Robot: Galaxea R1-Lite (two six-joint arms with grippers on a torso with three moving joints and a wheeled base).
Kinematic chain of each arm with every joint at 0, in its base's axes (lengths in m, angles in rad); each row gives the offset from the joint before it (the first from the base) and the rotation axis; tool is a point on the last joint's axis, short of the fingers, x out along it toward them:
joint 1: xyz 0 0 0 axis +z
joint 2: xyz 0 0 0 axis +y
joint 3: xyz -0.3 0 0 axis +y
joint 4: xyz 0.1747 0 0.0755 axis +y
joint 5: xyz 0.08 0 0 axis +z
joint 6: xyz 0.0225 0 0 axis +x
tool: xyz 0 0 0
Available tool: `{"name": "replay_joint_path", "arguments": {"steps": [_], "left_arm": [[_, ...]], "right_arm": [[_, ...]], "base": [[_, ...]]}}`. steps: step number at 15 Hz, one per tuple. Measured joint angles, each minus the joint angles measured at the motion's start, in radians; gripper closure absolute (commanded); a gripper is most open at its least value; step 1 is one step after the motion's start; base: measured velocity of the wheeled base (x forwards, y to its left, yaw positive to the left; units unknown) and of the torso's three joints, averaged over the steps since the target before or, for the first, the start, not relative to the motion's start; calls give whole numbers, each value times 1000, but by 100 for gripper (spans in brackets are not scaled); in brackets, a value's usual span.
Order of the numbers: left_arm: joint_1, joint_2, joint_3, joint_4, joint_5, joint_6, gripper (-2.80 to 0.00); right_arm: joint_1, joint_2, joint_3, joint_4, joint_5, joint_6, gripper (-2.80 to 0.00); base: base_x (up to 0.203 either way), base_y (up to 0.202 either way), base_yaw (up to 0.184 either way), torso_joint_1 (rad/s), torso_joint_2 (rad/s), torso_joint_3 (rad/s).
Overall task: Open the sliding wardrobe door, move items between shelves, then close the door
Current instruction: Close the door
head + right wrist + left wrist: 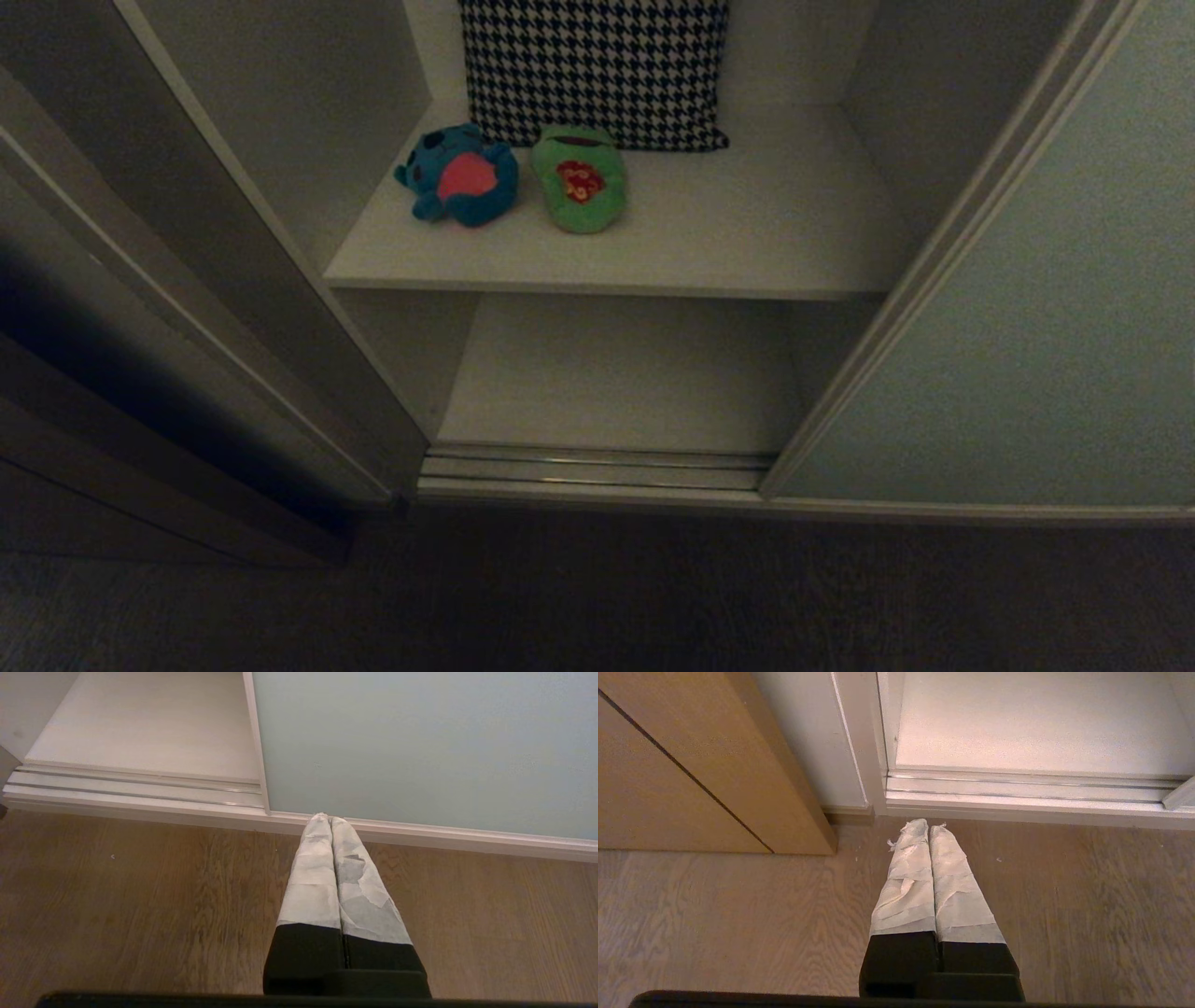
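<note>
Toys, the blue one point(457, 175) and green frog point(579, 179), lie side by side on the upper shelf point(747, 233). Left gripper point(928, 828) and right gripper point(331, 820) hang above the floor, jaws closed and empty.

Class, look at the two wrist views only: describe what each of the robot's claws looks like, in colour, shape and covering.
The left claw has two long, slim fingers that taper toward the tip. Their bases are black blocks; the rest is wrapped in crumpled whitish tape, frayed at the ends. The right claw looks the same: black bases and pale wrapped fingers, with the tape patchy and peeling on one finger. No cables or markings show.
</note>
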Motion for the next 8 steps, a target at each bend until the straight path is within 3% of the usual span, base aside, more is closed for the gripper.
{"name": "replay_joint_path", "arguments": {"steps": [8], "left_arm": [[1, 0, 0, 1, 0, 0, 0]], "right_arm": [[0, 0, 0, 0, 0, 0, 0]], "base": [[0, 0, 0, 0, 0, 0]]}}
